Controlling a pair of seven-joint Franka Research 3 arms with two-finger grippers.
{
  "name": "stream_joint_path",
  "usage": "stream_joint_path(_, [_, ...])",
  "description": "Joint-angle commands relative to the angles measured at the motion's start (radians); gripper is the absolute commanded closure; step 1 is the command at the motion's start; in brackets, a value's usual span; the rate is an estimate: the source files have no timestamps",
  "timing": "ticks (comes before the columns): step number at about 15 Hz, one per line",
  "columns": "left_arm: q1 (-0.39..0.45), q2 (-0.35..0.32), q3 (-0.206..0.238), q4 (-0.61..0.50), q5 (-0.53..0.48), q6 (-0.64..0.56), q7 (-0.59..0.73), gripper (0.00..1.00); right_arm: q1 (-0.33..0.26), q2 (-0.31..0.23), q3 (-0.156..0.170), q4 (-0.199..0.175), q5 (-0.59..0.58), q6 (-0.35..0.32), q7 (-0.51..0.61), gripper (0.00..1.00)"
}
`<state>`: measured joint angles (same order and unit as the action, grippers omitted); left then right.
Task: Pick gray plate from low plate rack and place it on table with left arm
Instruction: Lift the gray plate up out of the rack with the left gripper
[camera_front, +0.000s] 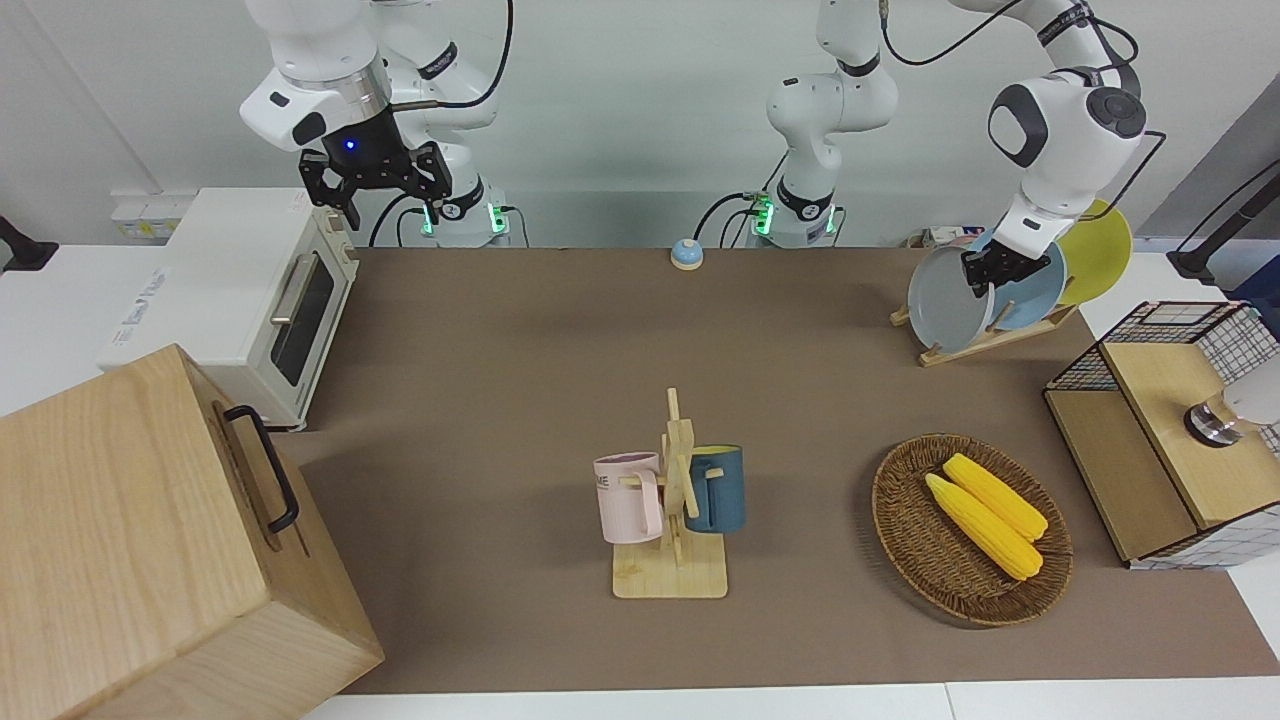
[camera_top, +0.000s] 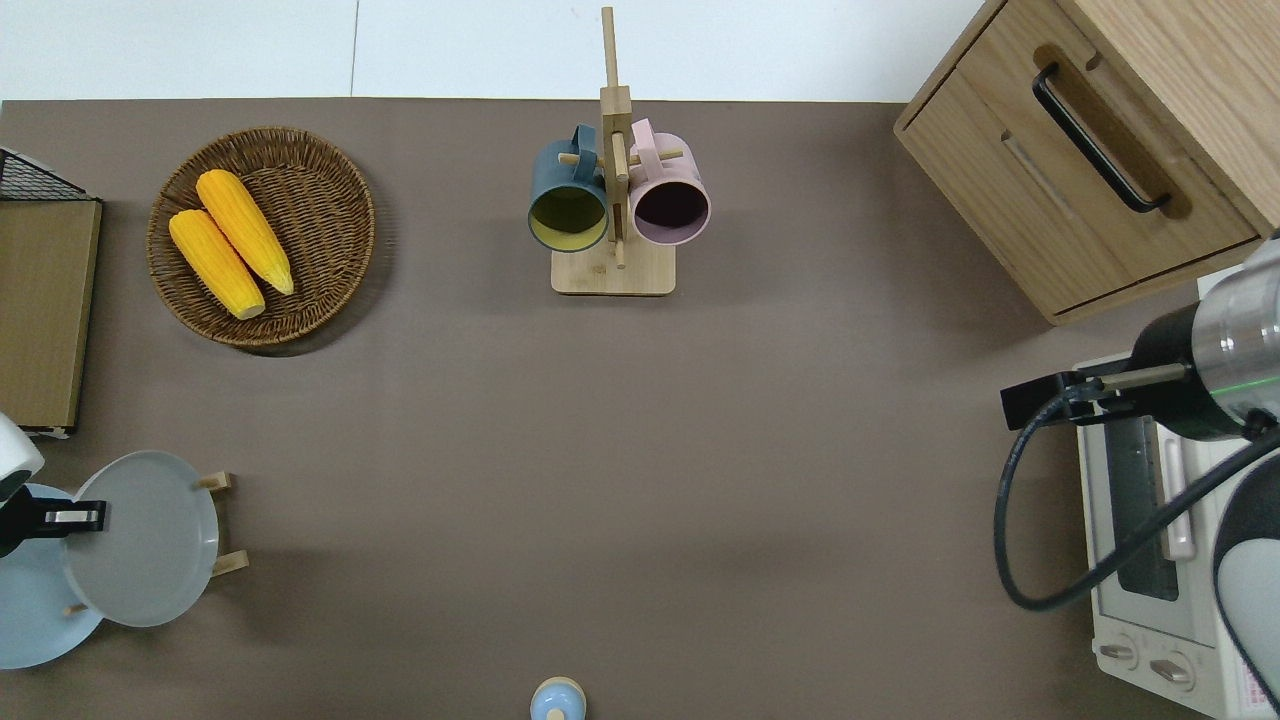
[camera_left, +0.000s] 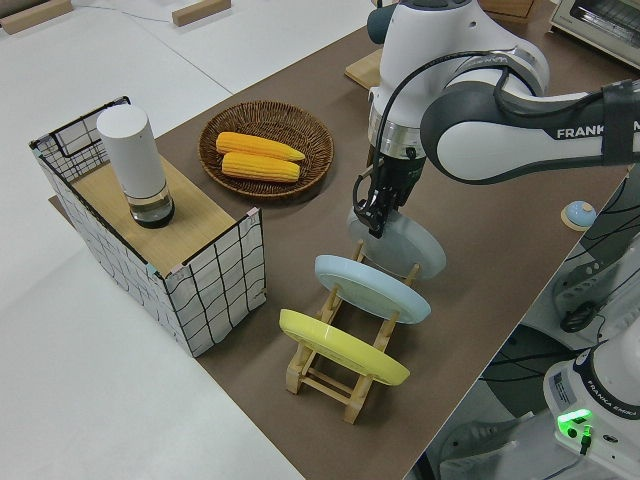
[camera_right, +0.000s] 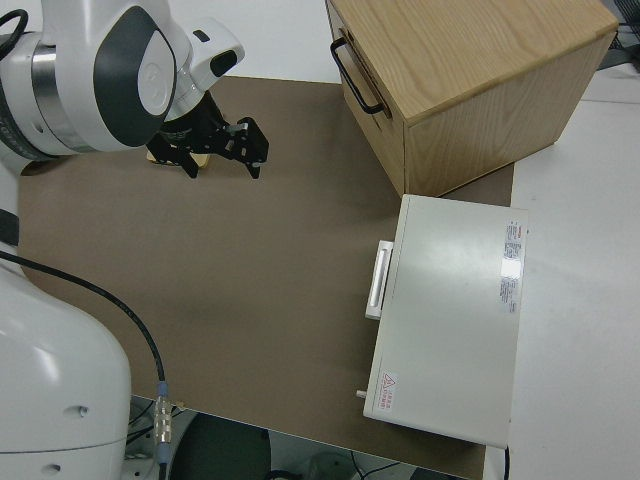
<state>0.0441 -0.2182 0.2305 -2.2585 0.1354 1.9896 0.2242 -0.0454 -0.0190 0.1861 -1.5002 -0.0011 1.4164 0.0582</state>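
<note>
The left gripper (camera_front: 985, 275) is clamped on the gray plate's (camera_front: 943, 298) top rim at the table's (camera_front: 560, 380) corner, so lifting askew could snag the rack (camera_front: 985, 340).

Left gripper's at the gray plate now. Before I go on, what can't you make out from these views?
- Rack slot under that plate: hidden by the plate in all views.
- Overhead: blue plate cut off by the edge.
</note>
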Motion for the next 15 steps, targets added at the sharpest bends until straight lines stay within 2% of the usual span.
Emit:
stream_joint_path(1, [-0.003,-0.032,0.003,-0.007,0.016,-0.017,0.014,1.00,-0.010,-0.002,0.006,0.006,0.010,-0.014,0.000,0.011])
stream_joint_path(15, [-0.010,-0.032,-0.014,0.155,0.015,-0.198,-0.006,1.00,-0.010,-0.002,0.006,0.006,0.010,-0.014,0.000,0.011])
